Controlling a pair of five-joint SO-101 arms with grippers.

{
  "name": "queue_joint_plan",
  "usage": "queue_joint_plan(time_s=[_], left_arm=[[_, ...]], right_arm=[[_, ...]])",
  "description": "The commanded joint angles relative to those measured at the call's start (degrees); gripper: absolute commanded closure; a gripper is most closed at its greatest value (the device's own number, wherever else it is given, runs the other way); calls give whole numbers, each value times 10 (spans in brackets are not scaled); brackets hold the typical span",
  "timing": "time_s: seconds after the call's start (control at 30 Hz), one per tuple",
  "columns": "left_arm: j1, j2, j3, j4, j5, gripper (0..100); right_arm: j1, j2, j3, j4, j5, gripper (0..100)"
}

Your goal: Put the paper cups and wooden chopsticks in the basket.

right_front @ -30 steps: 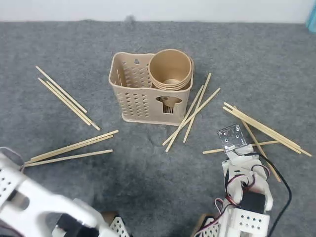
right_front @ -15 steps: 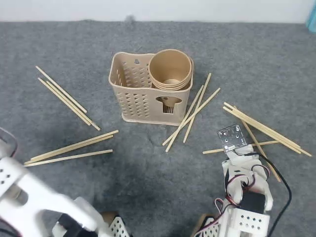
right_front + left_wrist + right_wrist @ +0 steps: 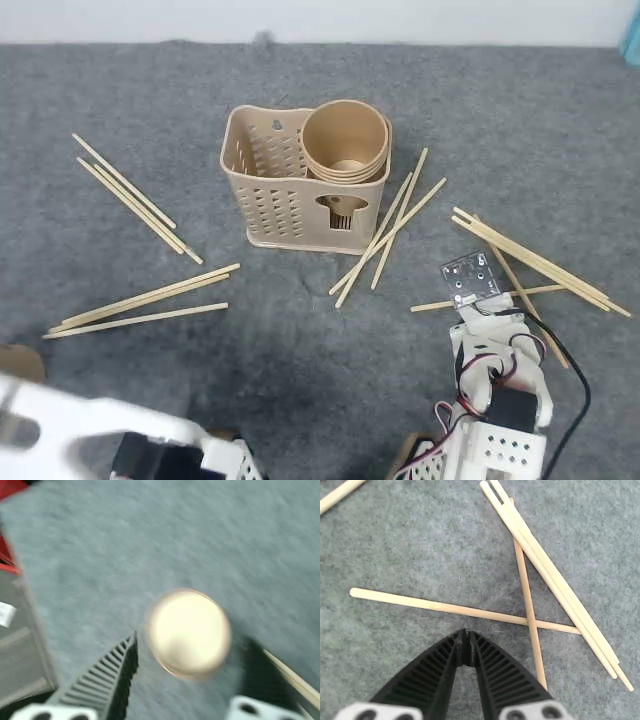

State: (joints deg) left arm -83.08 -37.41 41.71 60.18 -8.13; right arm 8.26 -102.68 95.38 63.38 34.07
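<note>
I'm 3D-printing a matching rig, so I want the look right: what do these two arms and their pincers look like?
Both are white plastic. The left arm has a black block near its base. The right arm carries red, black and white wires and a speckled grey square plate. The left pincer and right pincer have black ribbed fingers on pale bases with holes.

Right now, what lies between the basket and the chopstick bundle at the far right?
In the high view, a few crossed chopsticks lie beside the basket, then bare grey carpet up to the bundle.
</note>
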Motion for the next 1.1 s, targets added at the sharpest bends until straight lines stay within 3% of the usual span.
queue_joint_plan(time_s=[0.0,0.17,0.33,0.47,0.67,0.83,1.07], left_arm=[[-55,-12,-7,-45,-3,605],[-91,-11,16,-76,-17,607],[-55,-11,75,-94,-25,607],[-15,-11,104,-107,29,607],[25,-11,175,-197,91,607],[48,-11,222,-277,118,607],[78,-11,225,-293,133,607]], right_arm=[[-2,0,2,-1,10,991],[-2,0,2,0,10,991],[-2,0,2,2,10,991],[-2,0,2,2,10,991],[-2,0,2,3,10,991],[-2,0,2,3,10,991],[-2,0,2,3,10,991]])
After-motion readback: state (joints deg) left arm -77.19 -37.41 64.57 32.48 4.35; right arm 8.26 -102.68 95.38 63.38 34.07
